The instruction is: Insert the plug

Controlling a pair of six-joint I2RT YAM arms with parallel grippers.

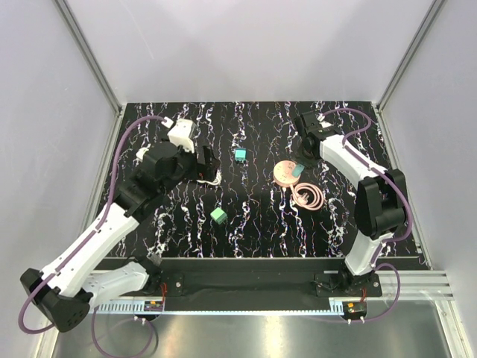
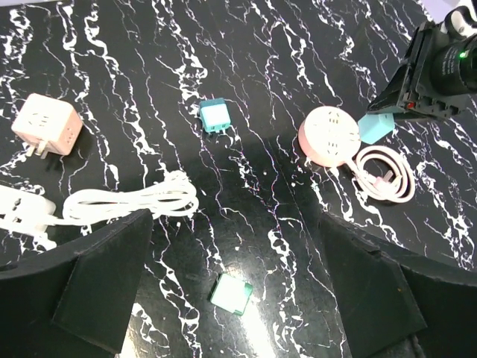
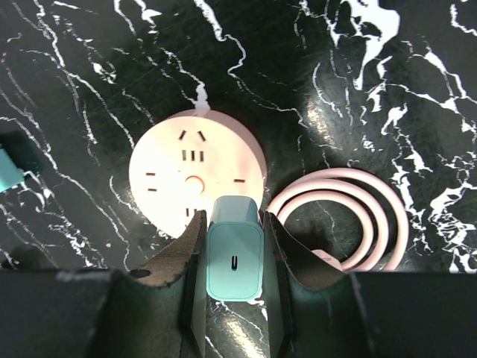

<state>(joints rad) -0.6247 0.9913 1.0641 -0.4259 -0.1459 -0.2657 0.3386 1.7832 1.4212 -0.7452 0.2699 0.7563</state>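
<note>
From above: teal plug [image 1: 297, 171] clenched in the right gripper [image 1: 299, 165], at the right rim of the round pink socket [image 1: 284, 174]. Left gripper [image 1: 208, 165] well apart to the socket's left, spread wide and holding nothing.

From the left wrist: plug just right of the socket, tilted.

From the right wrist: plug pinched between the jaws, long axis pointing ahead, overlapping the socket's near edge. Prongs hidden. Slots straight ahead, so likely a short shift forward before pressing in. Right arm clearly nearer.

Loose clutter
Pale pink cube adapter [image 2: 46, 127] beside white coiled cable [image 2: 134, 201]; teal square plug [image 2: 215, 116] and green square plug [image 2: 231, 293] farther off.
</note>
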